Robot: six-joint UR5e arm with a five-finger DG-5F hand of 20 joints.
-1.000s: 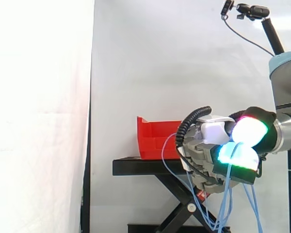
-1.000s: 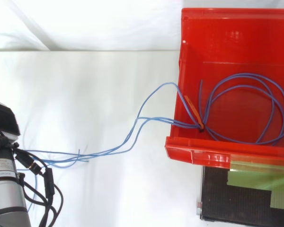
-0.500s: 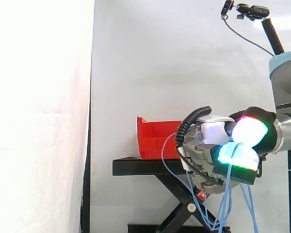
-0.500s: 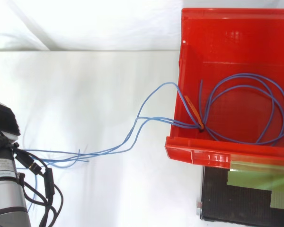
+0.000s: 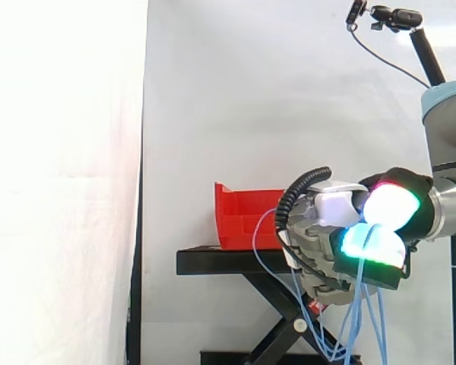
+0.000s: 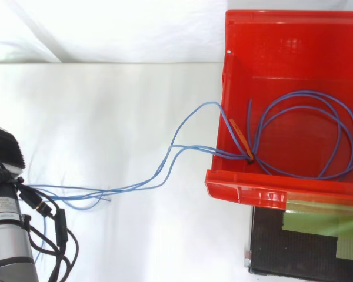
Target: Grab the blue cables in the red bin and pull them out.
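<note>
The blue cables [image 6: 249, 155] are being gripped in the curled fingers of the robot hand [image 5: 325, 252], with loose ends dangling below it. One tied bundle is being counted, mostly coiled inside the one red bin [image 6: 247, 191] on the black stand [image 5: 213, 262]. Strands are being led over the bin's wall toward the hand, well apart, so the pull is judged to run along them.

Stand: a black stand [image 5: 228, 262] is shown from the side, its flat top carried on crossed scissor legs [image 5: 280, 340].
On it: one red bin [image 5: 239, 217] is seated directly on the top, set back from the top's left end in the side view.
From above: the stand's black surface [image 6: 270, 247] is seen just beside the bin's front lip, with green tape [image 6: 323, 226] stuck flat on it.
</note>
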